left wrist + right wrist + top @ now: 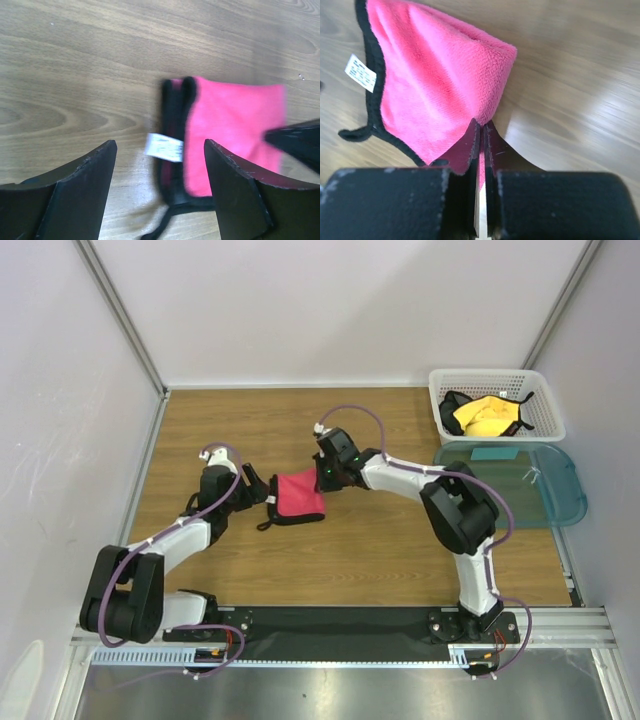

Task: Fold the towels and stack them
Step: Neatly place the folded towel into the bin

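We take this for the carrying step on the first cloth, already folded. The pink towel (298, 497) lies on the wooden table (380, 550), well apart from the white lattice basket (495, 373), out toward the table's middle on the basket's left and nearer the arm bases than it. A yellow towel (488, 415) sits crumpled inside that basket, with a black cloth bundled against it, so we judge most of the task remains. A teal tub (545, 500) stands just beside the basket on its near side.

The right gripper (480, 130) is clenched on the pink towel (435, 85), with a thin fold of cloth pinched between its pads at the side facing the basket. From that pinch the cloth rises into a soft tent. The left gripper (160, 143) hangs with its jaws spread wide and nothing between them, at the towel's far side from the basket.

The towel (230, 135) is fleecy and matte, its pile showing fine ribs, and it is bound in thick black edging (372, 65). A white label (360, 72) is sewn into that binding, and a black loop (352, 134) trails off one corner. It looks limp, so it should drape and not hold a crease.

Next, we think, the folded towel wants carrying across to the teal tub.
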Available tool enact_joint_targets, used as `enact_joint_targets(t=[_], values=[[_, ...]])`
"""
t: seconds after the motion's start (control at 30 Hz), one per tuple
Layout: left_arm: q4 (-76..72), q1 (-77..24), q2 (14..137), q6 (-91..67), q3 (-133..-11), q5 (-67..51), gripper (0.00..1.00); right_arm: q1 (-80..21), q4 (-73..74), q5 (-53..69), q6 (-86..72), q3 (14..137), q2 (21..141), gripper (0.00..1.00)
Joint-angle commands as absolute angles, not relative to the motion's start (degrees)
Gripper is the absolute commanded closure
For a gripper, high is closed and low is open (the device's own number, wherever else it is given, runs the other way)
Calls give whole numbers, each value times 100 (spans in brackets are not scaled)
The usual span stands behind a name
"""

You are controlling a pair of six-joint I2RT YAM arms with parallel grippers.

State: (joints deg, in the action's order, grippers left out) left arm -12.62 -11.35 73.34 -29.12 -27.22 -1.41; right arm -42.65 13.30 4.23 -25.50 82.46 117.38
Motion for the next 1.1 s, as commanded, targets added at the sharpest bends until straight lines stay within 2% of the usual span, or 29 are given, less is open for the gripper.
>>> enact_joint_targets(t=[0.0,0.17,0.43,0.57,0.67,0.8,1.07], values=[[-1239,-1134,7137,-2725,-2821,-18,22,-3947,2328,-219,-1969,8262,11145,100],[-1195,-1116,7022,-2681,-2812,-17,22,-3297,3355,-693,-1513,8051,10479,100],[-1002,-1037,7251,-2628,-2997,114,22,-3024,4771,-2055,-651,8279,9563,100],[-879,-1011,7479,-2602,-3155,97,22,-2646,5360,-1986,-510,8297,9238,100],[-774,-984,7637,-2602,-3278,70,23,-2461,5572,-2109,-89,8087,8887,100],[-686,-967,7910,-2628,-3497,44,23,-2189,5046,-2109,500,7787,8341,100],[-264,-958,8043,-2821,-3709,61,23,-1302,5142,-2277,1230,8332,8701,100]])
